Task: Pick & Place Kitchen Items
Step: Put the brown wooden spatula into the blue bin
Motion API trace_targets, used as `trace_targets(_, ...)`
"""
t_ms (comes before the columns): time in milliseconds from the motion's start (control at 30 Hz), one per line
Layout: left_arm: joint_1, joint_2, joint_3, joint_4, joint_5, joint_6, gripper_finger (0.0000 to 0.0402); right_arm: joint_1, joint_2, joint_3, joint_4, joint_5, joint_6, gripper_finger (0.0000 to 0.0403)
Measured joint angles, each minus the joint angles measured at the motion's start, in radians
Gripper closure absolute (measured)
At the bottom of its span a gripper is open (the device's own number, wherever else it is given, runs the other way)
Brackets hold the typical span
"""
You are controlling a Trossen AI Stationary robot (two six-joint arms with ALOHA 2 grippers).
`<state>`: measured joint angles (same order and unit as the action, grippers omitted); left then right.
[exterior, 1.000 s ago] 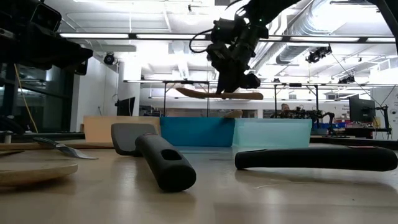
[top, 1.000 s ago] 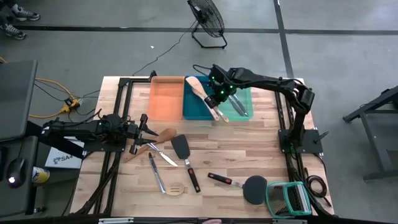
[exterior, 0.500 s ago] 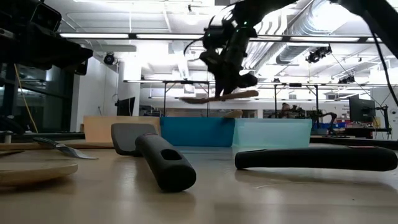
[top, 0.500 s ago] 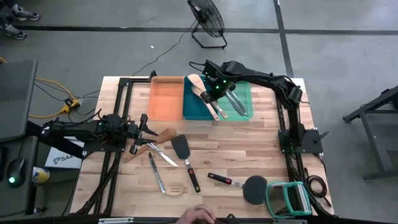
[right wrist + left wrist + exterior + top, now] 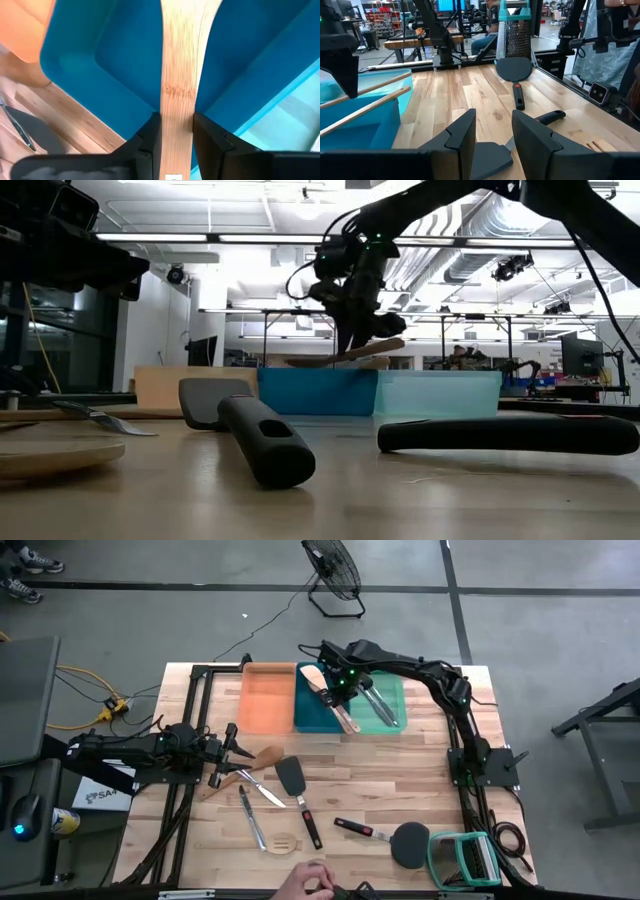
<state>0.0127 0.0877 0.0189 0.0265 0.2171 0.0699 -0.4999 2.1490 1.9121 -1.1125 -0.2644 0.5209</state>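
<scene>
My right gripper [image 5: 176, 132] is clamped on the wooden spatula [image 5: 326, 693], held just above the blue tray [image 5: 312, 716] at the table's far edge. If I release now, its handle could catch the tray's near rim and tip out. My left gripper [image 5: 492, 132], fingers apart and empty, waits near the left edge.

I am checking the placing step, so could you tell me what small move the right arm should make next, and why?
Probably lower a little more, then open. The right pincer is shut on the wooden spatula, which hangs over the blue tray. In the low view the spatula sits just above the tray's rim, so releasing now would likely drop it rather than set it down.
</scene>
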Motion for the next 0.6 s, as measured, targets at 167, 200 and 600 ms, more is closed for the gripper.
trace_targets(167, 0.0, 0.0, 0.0, 0.0, 0.0, 0.0, 0.0277, 0.0, 0.0, 0.0, 0.018, 0.003, 0.008, 0.0326)
trace_targets(200, 0.0, 0.0, 0.0, 0.0, 0.0, 0.0, 0.0277, 0.0, 0.0, 0.0, 0.019, 0.003, 0.01, 0.0326)
trace_targets(600, 0.0, 0.0, 0.0, 0.0, 0.0, 0.0, 0.0277, 0.002, 0.034, 0.0, 0.041, 0.008, 0.051, 0.0317)
